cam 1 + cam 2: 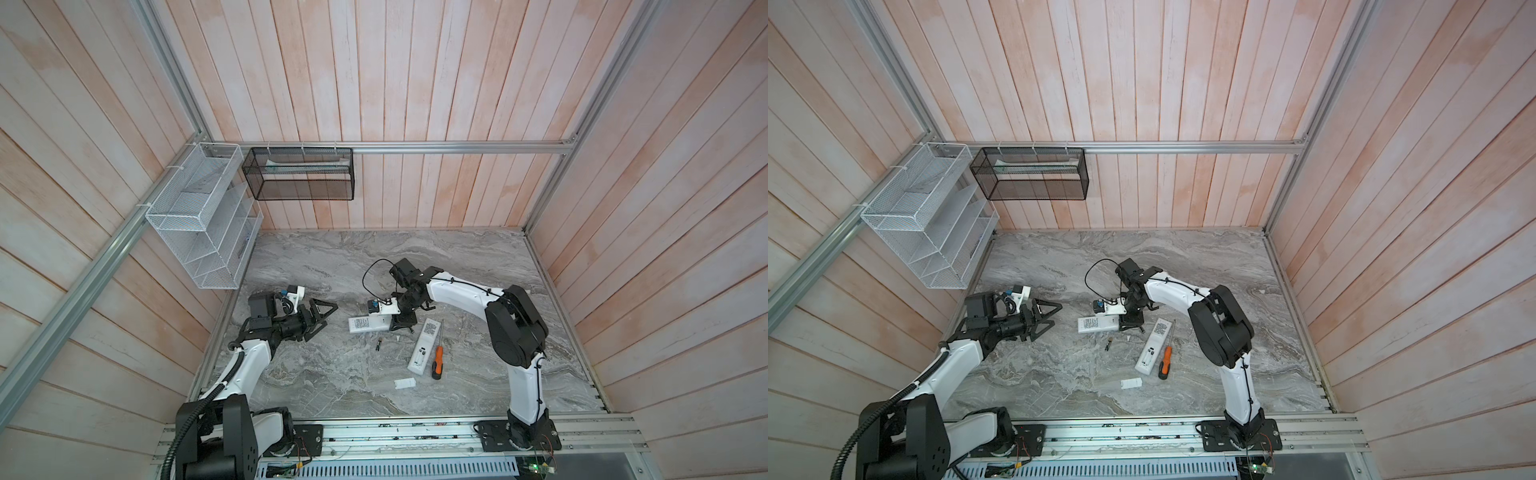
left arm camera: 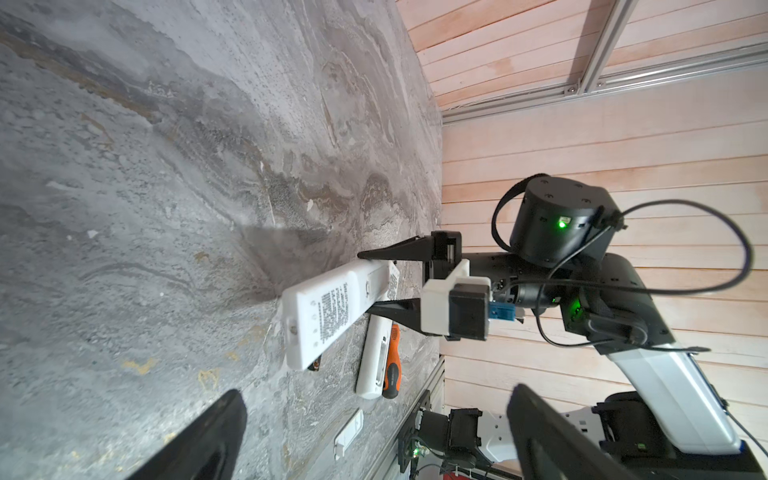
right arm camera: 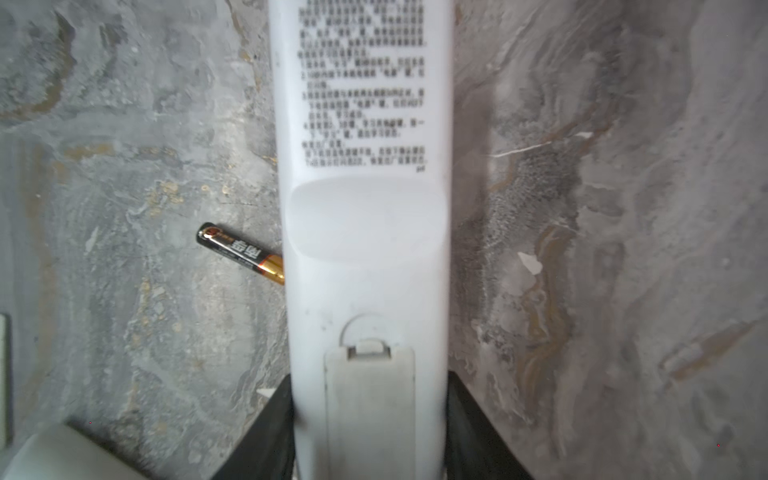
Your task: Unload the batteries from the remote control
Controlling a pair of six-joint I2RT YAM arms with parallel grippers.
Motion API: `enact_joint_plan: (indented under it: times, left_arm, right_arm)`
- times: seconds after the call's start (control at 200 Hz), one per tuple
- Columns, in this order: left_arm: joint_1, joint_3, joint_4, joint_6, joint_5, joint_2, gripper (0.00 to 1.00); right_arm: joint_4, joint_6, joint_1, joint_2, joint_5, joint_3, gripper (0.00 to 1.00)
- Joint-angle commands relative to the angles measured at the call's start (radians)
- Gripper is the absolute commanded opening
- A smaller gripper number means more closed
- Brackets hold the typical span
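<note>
Where the right pincer (image 2: 368, 281) sits: clamped on the white remote (image 3: 365, 216), cover (image 3: 370, 409) on.
Left pincer (image 1: 321, 318): jaws apart, moving.
Battery (image 3: 239, 252): loose on the bench (image 3: 582, 249), partly behind the remote.
Risk: smooth plastic may slip out; swinging it could knock the battery rolling.

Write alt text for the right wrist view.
A white remote, label side up with its battery cover shut, is held at the cover end between the black fingers of the right gripper. One black-and-gold battery lies on the grey marble table, its gold end partly hidden behind the remote's edge.
</note>
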Motion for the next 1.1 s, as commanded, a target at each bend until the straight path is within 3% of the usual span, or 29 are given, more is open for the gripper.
enact_joint_plan:
  times: [0.0, 0.125, 0.32, 0.625, 0.945, 1.095]
  left_arm:
    - [-0.018, -0.011, 0.071, -0.041, 0.034, -0.024, 1.0]
    - [-0.063, 0.005, 0.082, -0.055, 0.015, -0.011, 0.98]
    - [-0.184, 0.052, 0.119, -0.088, -0.022, 0.038, 0.86]
    - [-0.239, 0.074, 0.135, -0.106, -0.046, 0.066, 0.58]
    - [-0.291, 0.1, 0.114, -0.083, -0.059, 0.092, 0.35]
    - [-0.291, 0.116, 0.085, -0.057, -0.065, 0.1, 0.18]
  right_arm:
    - [0.098, 0.053, -0.013, -0.073, -0.085, -0.051, 0.45]
    - [0.139, 0.07, -0.02, -0.14, -0.121, -0.113, 0.44]
    - [0.16, 0.09, -0.019, -0.212, -0.163, -0.163, 0.44]
    - [0.18, 0.109, -0.014, -0.275, -0.179, -0.219, 0.44]
    - [0.172, 0.12, -0.011, -0.265, -0.176, -0.216, 0.44]
    - [0.177, 0.13, -0.011, -0.263, -0.171, -0.211, 0.46]
